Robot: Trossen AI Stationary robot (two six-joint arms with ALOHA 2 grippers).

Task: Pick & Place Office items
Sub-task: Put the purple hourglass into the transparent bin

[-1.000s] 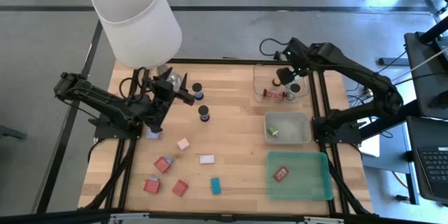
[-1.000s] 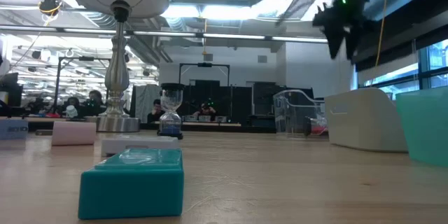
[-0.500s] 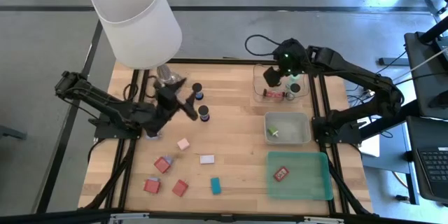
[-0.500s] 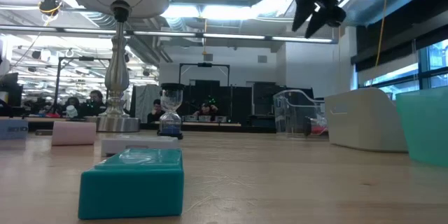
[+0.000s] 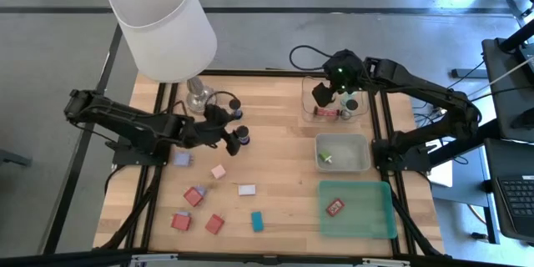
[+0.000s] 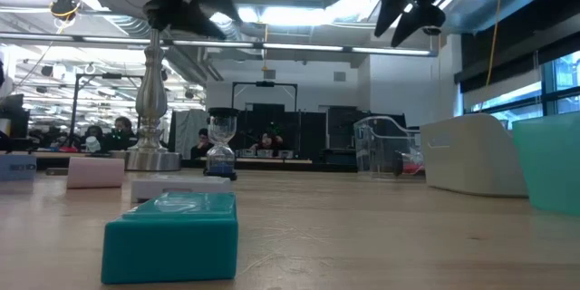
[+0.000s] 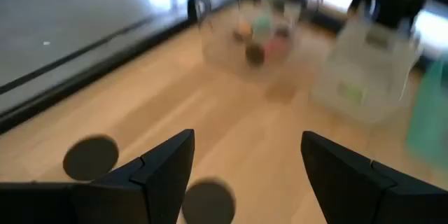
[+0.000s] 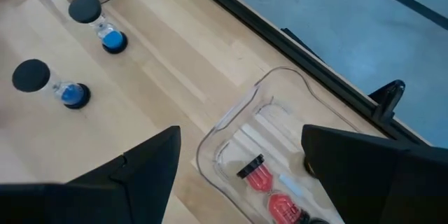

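The left gripper (image 5: 236, 131) hangs above the bench (image 5: 275, 167), jaws spread and empty; in its wrist view two dark round caps (image 7: 90, 157) of the sand timers (image 5: 243, 136) show low between and just beside the fingers (image 7: 162, 169). One timer sits right at the jaw tips, a second timer (image 5: 236, 108) just beyond, toward the lamp base (image 5: 198, 96). Ahead of these jaws bare wood runs open to the clear tray (image 5: 334, 98).

The right gripper (image 5: 324, 93) hovers over the near rim of that clear tray, jaws spread, holding nothing. A red timer (image 8: 260, 175) lies in the tray between its fingers (image 8: 140, 175); the bench's black edge rail (image 8: 280, 31) passes close behind.

To one side of the left jaws, small blocks lie scattered well apart: pink block (image 5: 219, 171), white block (image 5: 246, 189), teal block (image 5: 257, 221), red blocks (image 5: 215, 224). The grey tray (image 5: 342, 153) and green tray (image 5: 357, 209) line the right side.
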